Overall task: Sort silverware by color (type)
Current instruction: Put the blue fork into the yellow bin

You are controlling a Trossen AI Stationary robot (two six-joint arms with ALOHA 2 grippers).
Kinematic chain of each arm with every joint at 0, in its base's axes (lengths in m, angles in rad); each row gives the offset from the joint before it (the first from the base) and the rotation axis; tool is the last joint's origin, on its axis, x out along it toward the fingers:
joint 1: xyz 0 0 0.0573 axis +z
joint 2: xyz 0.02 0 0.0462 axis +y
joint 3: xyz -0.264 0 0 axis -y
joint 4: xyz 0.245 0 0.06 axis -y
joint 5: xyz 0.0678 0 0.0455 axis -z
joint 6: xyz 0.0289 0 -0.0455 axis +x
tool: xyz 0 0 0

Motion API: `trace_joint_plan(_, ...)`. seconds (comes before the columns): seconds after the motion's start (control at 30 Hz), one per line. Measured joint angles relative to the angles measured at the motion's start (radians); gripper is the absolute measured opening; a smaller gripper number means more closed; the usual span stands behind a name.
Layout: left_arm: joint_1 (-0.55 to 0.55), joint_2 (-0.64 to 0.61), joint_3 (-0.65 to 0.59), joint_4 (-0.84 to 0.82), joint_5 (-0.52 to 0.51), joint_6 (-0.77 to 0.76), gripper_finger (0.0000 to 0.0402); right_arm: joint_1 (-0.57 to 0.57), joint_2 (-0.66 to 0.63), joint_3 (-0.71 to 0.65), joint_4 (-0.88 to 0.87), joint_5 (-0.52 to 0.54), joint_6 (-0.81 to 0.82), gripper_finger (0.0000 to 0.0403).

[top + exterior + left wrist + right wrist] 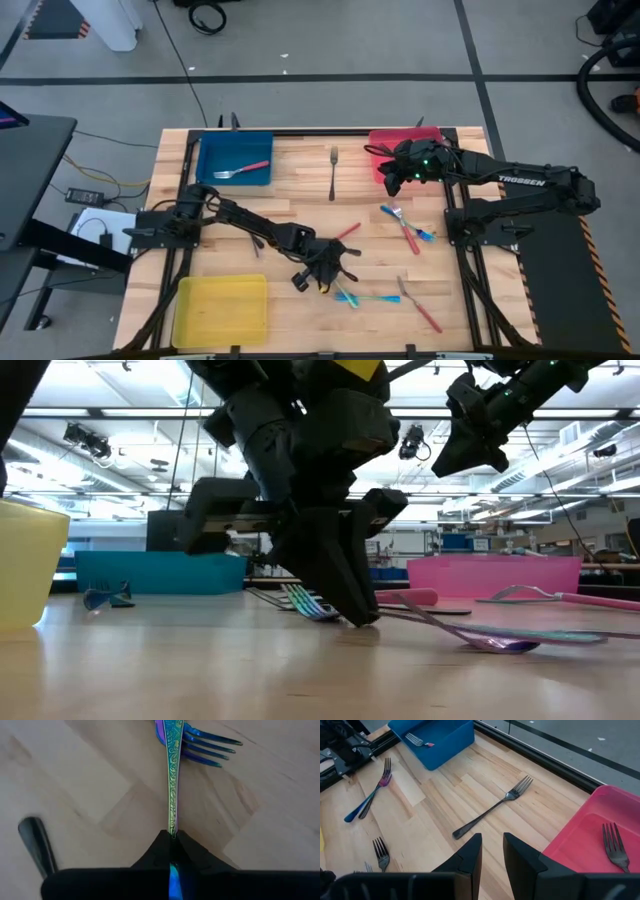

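Overhead, the left gripper (322, 268) sits low and centre in the frame, down on the table (300, 205) among loose forks, while the right gripper (397, 178) hovers beside the red tray (378, 140) at upper right. A blue tray (210, 160) at upper left holds a pink-handled fork (241, 170); a yellow tray (222, 310) lies lower left. "TROSSEN" reads on the right arm.

From table height, the left arm's fingers touch down at centre frame on a shiny fork.

Through the left wrist camera, the fingers are pinched tight on the handle of the blue-green fork (173, 775), with another fork's tines at the top of the frame. A straight, slow lift should keep it from twisting.

Through the right wrist camera, the fingers stand slightly apart, holding nothing, above a grey fork (492, 807) at centre.
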Motion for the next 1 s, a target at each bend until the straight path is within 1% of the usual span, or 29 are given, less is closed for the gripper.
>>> trace_joint_plan(0.23,0.005,-0.104,0.0,-0.079,-0.016,-0.036,0.001,0.007,0.0,0.0,-0.004,-0.004,-0.001,0.0087)
trace_joint_plan(0.33,0.005,-0.16,0.0,-0.129,-0.019,-0.078,0.001,0.019,0.0,0.0,-0.005,-0.004,-0.002,0.0087)
trace_joint_plan(0.5,0.004,-0.267,0.001,-0.253,-0.019,-0.139,0.001,0.046,0.0,0.0,-0.008,-0.002,-0.003,0.0087)
trace_joint_plan(0.67,-0.004,-0.388,0.002,-0.404,-0.021,-0.24,0.0009,0.068,0.0,0.0,-0.004,0.002,0.016,0.0087)
trace_joint_plan(0.9,-0.043,-0.534,0.002,-0.591,-0.122,-0.406,0.0009,0.101,0.0,0.0,0.004,-0.001,0.015,0.0087)
trace_joint_plan(1.0,-0.071,-0.587,0.002,-0.701,-0.128,-0.503,0.0009,0.114,0.0,0.0,0.004,-0.006,0.015,0.0087)
